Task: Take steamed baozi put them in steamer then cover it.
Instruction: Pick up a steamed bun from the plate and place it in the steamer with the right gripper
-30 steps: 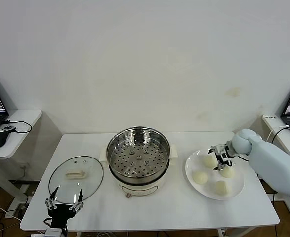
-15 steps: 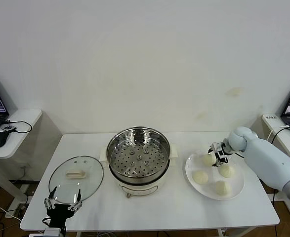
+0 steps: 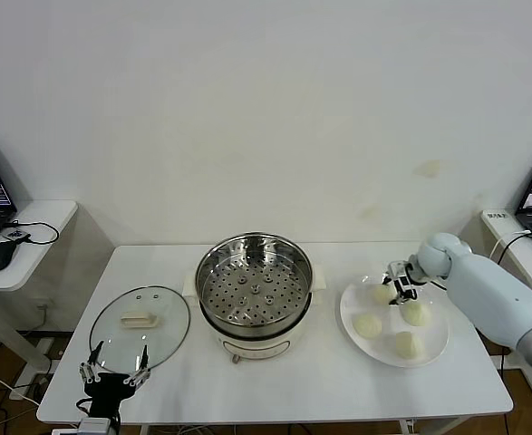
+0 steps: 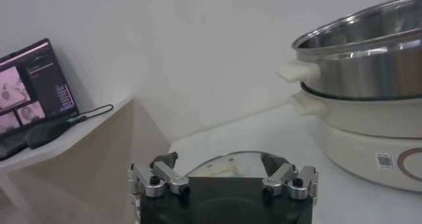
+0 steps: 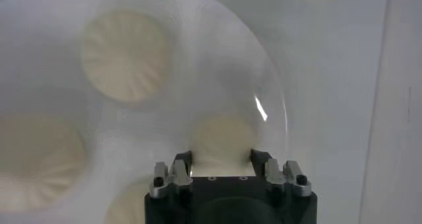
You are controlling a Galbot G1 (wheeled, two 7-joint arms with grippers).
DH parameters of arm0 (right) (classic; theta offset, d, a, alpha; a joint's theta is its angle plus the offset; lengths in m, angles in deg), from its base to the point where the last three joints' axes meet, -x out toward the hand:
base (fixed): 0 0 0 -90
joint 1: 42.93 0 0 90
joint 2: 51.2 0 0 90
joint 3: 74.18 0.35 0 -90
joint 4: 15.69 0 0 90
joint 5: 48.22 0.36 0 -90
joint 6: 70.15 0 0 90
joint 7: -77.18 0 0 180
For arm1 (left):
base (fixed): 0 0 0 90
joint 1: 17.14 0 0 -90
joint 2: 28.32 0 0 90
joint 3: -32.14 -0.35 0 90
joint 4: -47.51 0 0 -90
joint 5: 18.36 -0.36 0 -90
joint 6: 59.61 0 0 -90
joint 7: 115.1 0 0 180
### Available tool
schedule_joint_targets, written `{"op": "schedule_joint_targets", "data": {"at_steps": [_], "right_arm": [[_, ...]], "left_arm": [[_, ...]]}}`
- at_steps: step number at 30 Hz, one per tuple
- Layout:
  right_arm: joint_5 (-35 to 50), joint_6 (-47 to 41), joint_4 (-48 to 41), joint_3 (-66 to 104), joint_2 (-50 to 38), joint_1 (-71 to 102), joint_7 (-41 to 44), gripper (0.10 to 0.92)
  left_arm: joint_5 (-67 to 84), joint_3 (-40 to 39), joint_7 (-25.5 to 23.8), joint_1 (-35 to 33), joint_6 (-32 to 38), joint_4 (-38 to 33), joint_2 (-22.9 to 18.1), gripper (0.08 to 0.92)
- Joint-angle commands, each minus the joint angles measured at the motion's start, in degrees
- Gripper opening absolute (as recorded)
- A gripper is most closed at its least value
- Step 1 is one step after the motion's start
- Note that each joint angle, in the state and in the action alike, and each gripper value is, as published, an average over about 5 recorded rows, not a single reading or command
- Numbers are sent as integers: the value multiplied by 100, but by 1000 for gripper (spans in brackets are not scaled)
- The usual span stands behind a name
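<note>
Head view: the right gripper has shifted only slightly at the white plate's far-left bun, and its fingers, apart a second ago, now close in around that bun (the plate's other three baozi lie untouched). The steamer stands at the centre of the worktop with its tray empty, and the cover lies flat to its left.

Left wrist view: the left gripper waits low near the worktop's front edge with its fingers spread wide, the cover's rim just ahead.

Right wrist view: the right fingers bracket one bun on either side, seemingly touching it. I judge the first pick is just being secured; a lift toward the steamer should follow.
</note>
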Motion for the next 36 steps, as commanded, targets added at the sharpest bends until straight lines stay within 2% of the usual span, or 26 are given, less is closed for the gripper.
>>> {"op": "schedule_joint_targets", "data": {"at_steps": [1,9,19,29,36], "right_arm": [[894,-175,1074,-500,-642,-684,24,585],[2142,-254,1703,-1754,-850,-2519,4,593],[3135,-78,1613,-3071,385,-4081,-180,594],[2948,426,982,-3454,2086,-4063,-396,591],[2562,867,831,-3815,2760,-3730,-576,589]], "left_arm": [[9,0,-3,0,-7,-1,4,823],[260,-28,5,46,-22,-1,49,823],[641,-28,-25,105,-20,11,93,823],[811,91,-16,141,9,48,79,823],[769,122,9,106,20,-10,49,823]]}}
